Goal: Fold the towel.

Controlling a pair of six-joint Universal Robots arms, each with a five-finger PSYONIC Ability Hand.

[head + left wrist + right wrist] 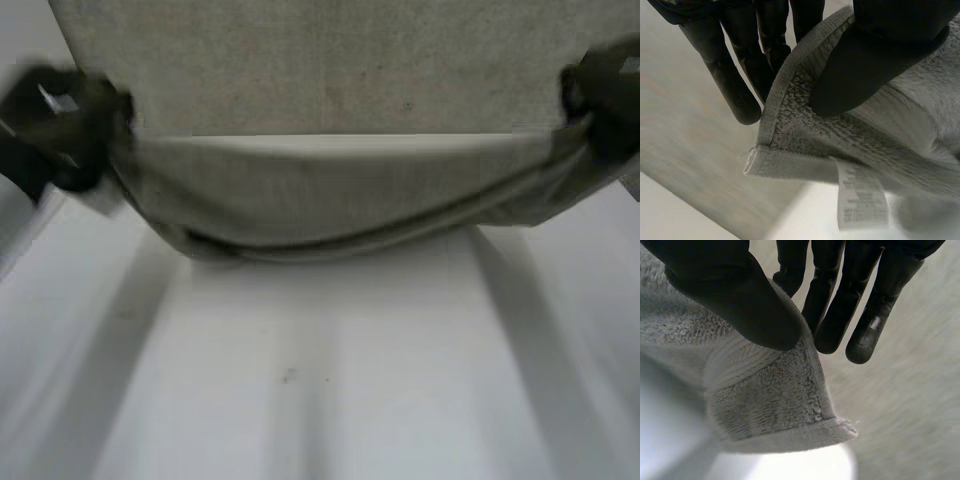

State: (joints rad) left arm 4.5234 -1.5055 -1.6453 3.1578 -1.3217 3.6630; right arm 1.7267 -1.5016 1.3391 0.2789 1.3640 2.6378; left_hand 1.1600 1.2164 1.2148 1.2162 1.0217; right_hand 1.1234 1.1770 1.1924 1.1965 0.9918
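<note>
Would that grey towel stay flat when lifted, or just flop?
Probably floppy: the towel sags in a curve between the left hand and the right hand. Its looped pile looks grippy, so it likely won't slip from either pinch.

One grey towel [330, 190], one white label [860, 197], one white table [320, 380] and two black hands, the left hand [60, 125] and the right hand [605, 95], are counted.

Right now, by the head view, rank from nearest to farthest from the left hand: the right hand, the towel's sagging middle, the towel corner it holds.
1. Towel corner, pinched in the left hand.
2. Towel's sagging middle, between the two hands.
3. Right hand, pinching the towel's far corner.
</note>
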